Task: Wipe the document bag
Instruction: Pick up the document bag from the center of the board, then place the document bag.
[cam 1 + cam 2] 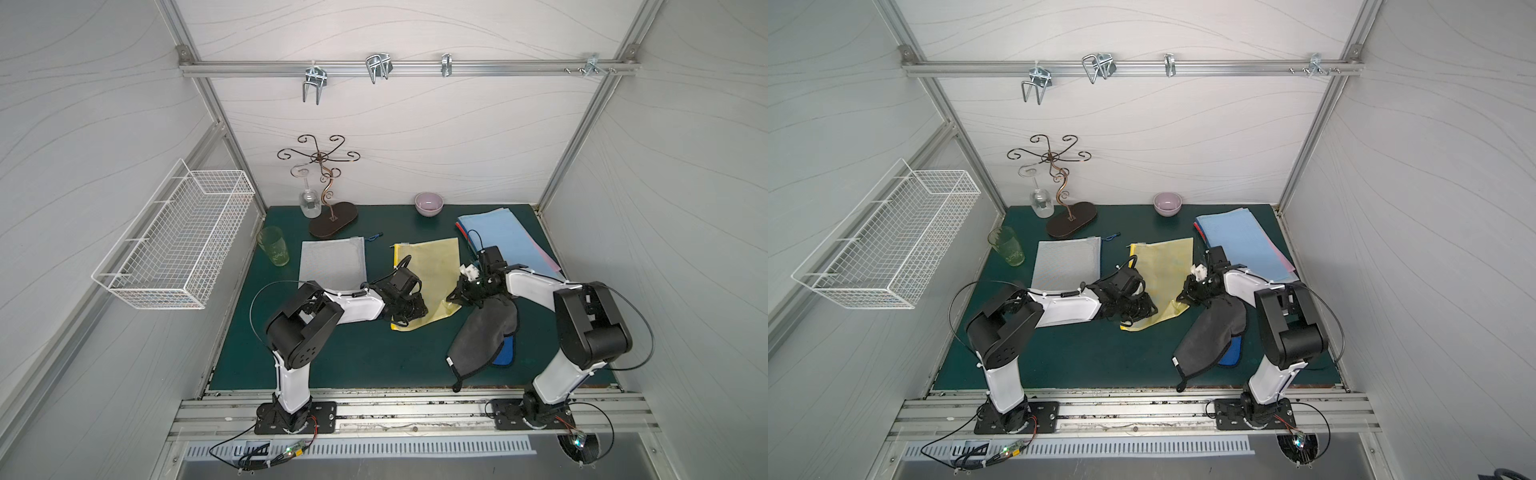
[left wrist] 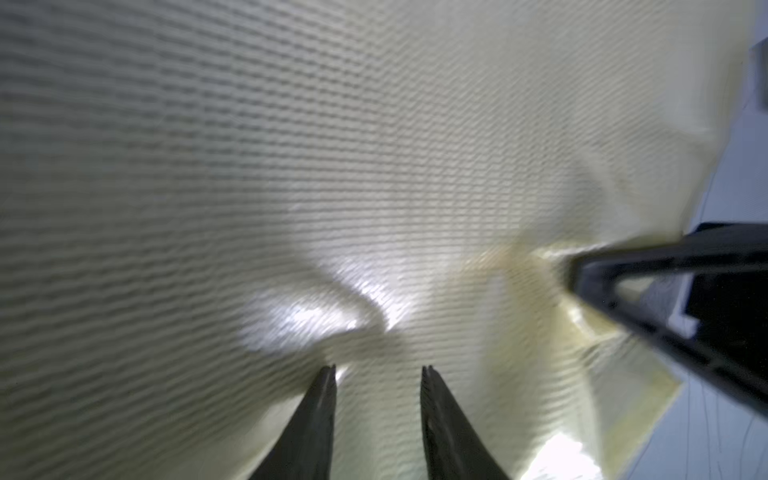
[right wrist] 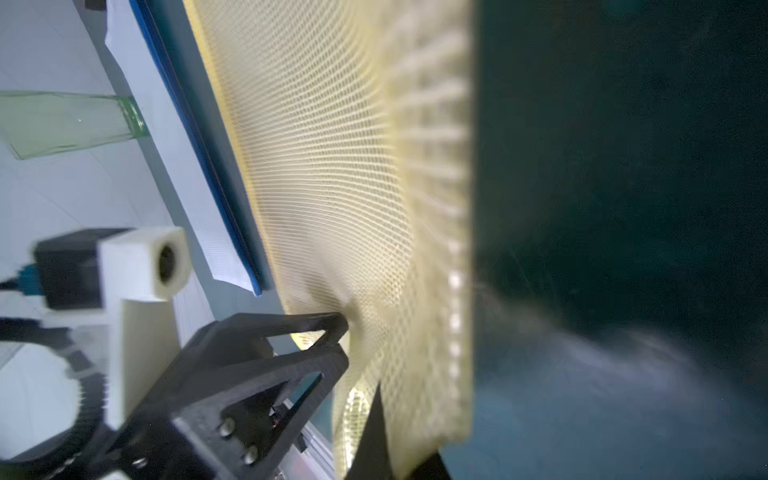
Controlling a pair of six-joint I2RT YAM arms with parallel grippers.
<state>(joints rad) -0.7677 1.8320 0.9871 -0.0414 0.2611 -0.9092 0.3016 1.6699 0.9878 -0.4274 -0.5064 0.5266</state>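
- Now the yellow mesh document bag (image 1: 428, 266) lies mid-table, its long axis running away from the arms.
- The right gripper (image 1: 452, 298) pinches its near corner; the left gripper (image 2: 378, 369), jaws parted, presses on it.
- The grey cloth (image 1: 484, 336) lies nearer the right arm.

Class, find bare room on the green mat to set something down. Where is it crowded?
Bare: the mat's front strip between left arm base and grey cloth; a smaller patch between stand and pink bowl. Crowded: the middle, where left claw and right claw meet on the yellow bag.
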